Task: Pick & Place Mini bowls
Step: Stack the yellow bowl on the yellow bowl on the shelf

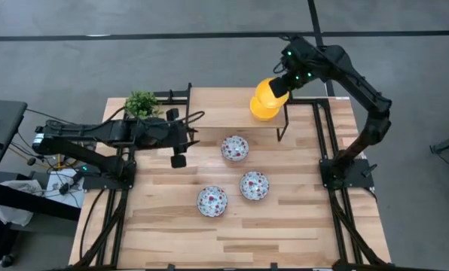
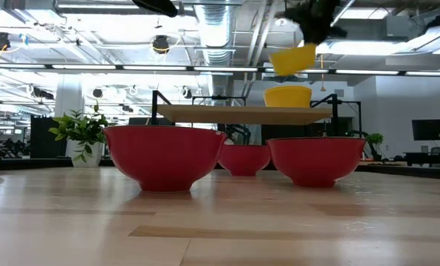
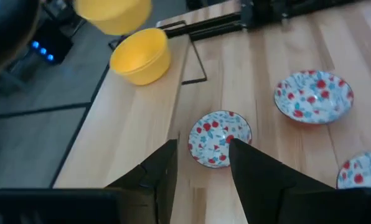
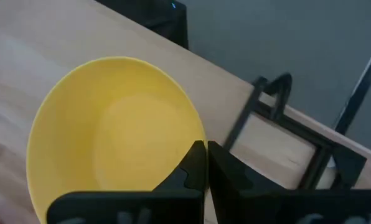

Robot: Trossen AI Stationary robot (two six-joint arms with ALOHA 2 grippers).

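Observation:
My right gripper [image 1: 283, 81] is shut on a plain yellow mini bowl [image 1: 270, 89], held in the air over the raised wooden shelf [image 1: 217, 108]. A second yellow bowl [image 1: 263, 109] stands on its base on that shelf, just below the held one [image 2: 293, 59]. Three white floral bowls [image 1: 235, 147], [image 1: 255, 185], [image 1: 212, 201] stand on the table; in the low view their outsides show red [image 2: 165, 157]. My left gripper [image 1: 187, 144] is open and empty left of the nearest floral bowl [image 3: 220, 138], which lies ahead of its fingers. My right gripper pinches the yellow bowl's rim [image 4: 190, 144] between its two fingers, one finger on the inner side of the wall and one on the outer. The bowl is lifted clear of the shelf and hangs tilted [image 2: 293, 59] above the other yellow bowl.
A small green potted plant [image 1: 142, 103] stands at the table's far left corner. The shelf rests on a black metal frame [image 1: 283, 124] across the far part of the table. Bare wood lies toward the near edge [image 1: 232, 241].

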